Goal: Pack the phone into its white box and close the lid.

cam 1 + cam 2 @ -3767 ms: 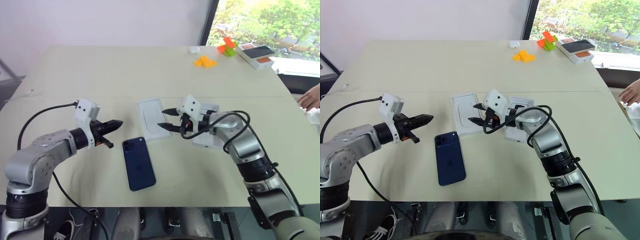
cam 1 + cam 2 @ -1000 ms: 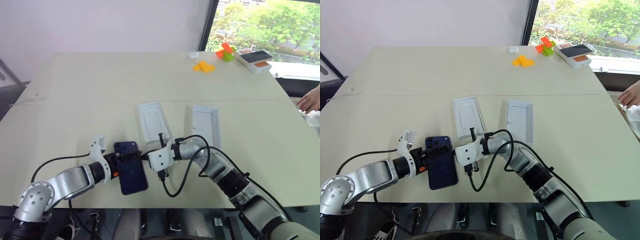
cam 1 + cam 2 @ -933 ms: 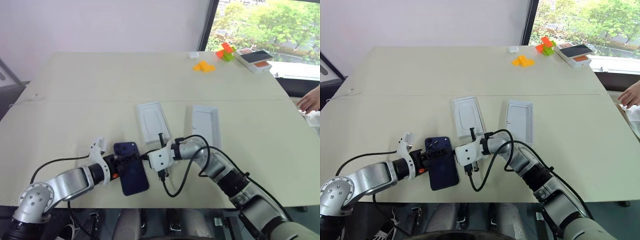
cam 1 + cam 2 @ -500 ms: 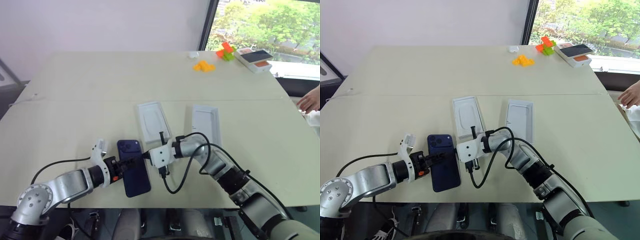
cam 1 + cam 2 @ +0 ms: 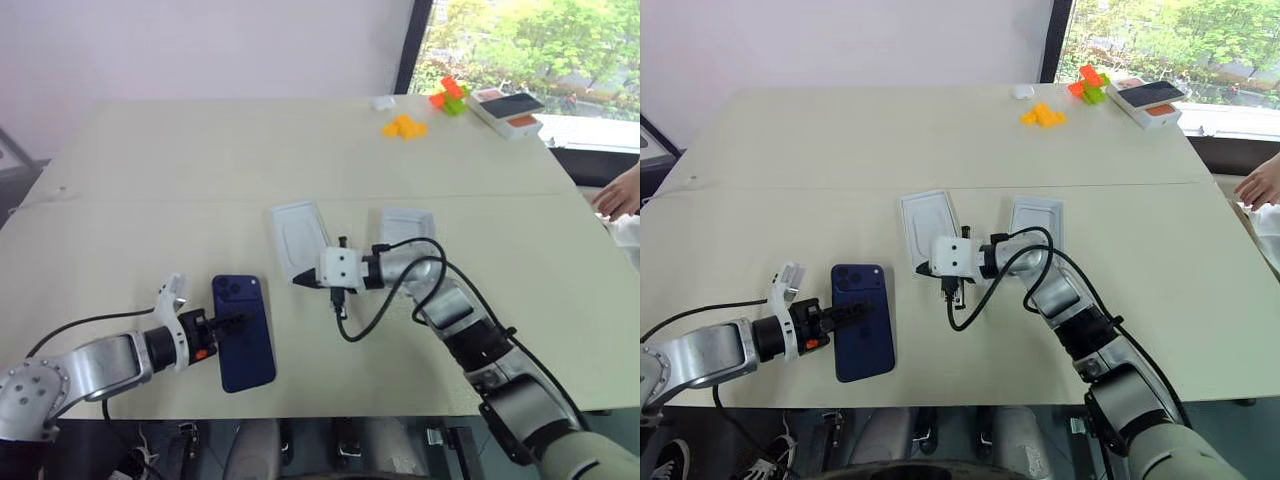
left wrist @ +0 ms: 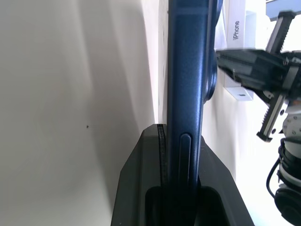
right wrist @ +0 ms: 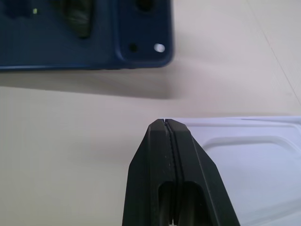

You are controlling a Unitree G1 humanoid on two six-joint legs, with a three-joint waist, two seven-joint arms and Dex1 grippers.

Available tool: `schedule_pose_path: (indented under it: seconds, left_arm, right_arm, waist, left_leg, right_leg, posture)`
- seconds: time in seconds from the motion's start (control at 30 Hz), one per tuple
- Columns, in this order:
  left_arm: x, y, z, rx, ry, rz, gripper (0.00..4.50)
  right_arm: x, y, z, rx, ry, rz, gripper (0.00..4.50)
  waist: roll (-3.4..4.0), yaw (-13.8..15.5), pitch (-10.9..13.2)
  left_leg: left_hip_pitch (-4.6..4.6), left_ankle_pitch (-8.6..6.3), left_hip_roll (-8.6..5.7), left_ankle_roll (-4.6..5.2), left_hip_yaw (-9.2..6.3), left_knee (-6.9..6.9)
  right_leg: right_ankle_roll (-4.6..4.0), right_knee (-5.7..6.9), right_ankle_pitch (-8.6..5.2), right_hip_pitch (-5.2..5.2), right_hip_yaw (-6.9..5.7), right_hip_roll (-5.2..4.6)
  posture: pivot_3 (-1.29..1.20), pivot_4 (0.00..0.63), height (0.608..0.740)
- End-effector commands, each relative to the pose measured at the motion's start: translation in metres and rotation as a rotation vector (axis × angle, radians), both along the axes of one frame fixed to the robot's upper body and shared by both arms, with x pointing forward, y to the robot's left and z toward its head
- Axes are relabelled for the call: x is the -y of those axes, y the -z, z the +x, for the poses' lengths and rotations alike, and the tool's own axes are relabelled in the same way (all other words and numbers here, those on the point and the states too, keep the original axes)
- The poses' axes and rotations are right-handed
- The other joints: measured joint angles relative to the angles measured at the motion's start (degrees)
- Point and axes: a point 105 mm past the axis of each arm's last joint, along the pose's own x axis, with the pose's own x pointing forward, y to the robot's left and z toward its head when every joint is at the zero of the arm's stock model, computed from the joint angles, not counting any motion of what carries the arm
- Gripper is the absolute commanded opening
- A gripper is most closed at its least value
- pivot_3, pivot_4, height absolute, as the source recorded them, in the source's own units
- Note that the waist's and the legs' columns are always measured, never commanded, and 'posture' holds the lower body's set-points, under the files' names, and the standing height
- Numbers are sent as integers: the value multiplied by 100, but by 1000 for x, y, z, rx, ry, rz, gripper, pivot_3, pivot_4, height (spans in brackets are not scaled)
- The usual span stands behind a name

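Phone (image 5: 242,332) sits at the near left of the table (image 5: 180,170), clamped by its long edge between the fingers of the left gripper (image 5: 228,325). Right gripper (image 7: 170,141) is fully shut and empty, beside the left half of the white box. The other half (image 5: 408,226) lies to the right, partly hidden by the right arm. Risk: the narrow edge grip may let the phone pivot or slip during transfer. Risk: the right arm obstructs the box, so collision is possible.

Office or lab room: wide beige table (image 5: 200,170), window (image 5: 520,40).
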Motion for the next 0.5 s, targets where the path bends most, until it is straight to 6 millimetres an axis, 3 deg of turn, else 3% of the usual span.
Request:
schedule_pose_path:
  seconds: [0.03, 0.3, 0.5]
  left_arm:
    - [1, -9, 3, 45, 1, 5, 29]
    - [-2, -7, 6, 43, -23, 25, 29]
    - [-1, -8, 10, 47, -34, 15, 29]
  right_arm:
    - [2, -12, 10, 43, 32, 25, 0]
    - [13, 9, 29, 246, 38, -183, 0]
    - [6, 9, 47, 370, 91, -194, 0]
  waist:
    - [-3, 3, 4]
    - [-1, 1, 7]
    - [-3, 3, 8]
  left_leg:
    - [-1, 0, 0, 0, 0, 0]
    - [-1, 2, -2, -1, 1, -13]
    - [3, 6, -3, -5, 1, -11]
  right_leg:
    - [5, -2, 3, 0, 0, -1]
    - [6, -13, 3, -1, -1, 0]
    - [7, -13, 4, 4, 0, 1]
  posture:
    - [0, 150, 737]
    - [0, 150, 737]
    - [0, 150, 737]
